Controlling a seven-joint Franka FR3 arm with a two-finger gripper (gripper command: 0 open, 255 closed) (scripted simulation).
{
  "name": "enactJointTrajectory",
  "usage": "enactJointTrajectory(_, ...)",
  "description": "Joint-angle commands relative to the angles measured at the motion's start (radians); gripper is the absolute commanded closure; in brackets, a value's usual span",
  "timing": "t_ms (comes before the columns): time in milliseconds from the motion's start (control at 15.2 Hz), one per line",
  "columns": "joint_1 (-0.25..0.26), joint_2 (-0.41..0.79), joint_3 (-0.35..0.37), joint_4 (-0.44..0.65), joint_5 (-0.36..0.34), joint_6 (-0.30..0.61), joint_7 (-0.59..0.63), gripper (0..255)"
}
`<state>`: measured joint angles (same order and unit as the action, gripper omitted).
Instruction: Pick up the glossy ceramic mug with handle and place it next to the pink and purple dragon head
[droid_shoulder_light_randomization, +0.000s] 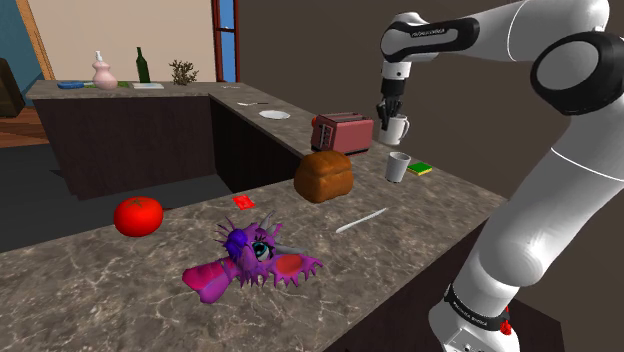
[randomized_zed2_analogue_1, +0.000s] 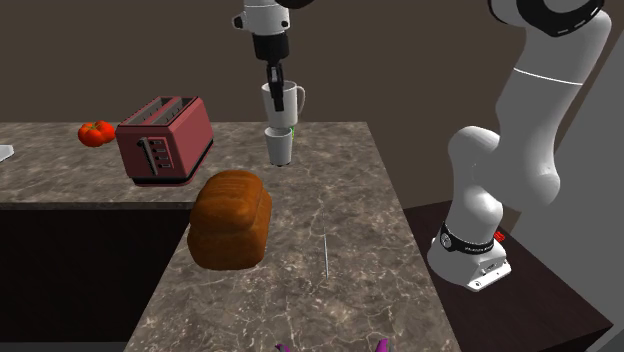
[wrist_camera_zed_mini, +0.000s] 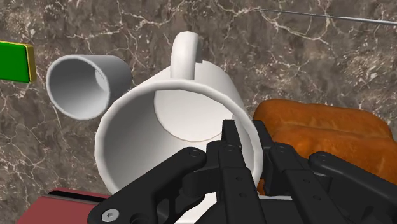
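You can read no text: the faint lettering on the arm's upper link (droid_shoulder_light_randomization: 432, 33) and base band (droid_shoulder_light_randomization: 470, 308) is illegible.

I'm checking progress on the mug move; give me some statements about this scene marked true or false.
1. The tool grips the glossy white handled mug by its rim, above the marbled counter. True.
2. The mug stands beside the pink and purple dragon head. False: it hangs far away, near the white handleless cup.
3. The brown bread loaf lies near the red toaster. True.
4. The handleless cup lies tipped over. False: it stands upright.
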<state>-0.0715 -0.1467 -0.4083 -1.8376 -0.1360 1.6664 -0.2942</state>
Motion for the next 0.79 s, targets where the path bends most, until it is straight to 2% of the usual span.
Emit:
enactJointTrajectory(0, 0.019, -0.022, 0.03, -0.018, -0.002, -0.009, 0.051, 255)
enactJointTrajectory(726, 0.129, -0.063, 0.197, -0.065, 0.03, -0.028, 0.323, 255)
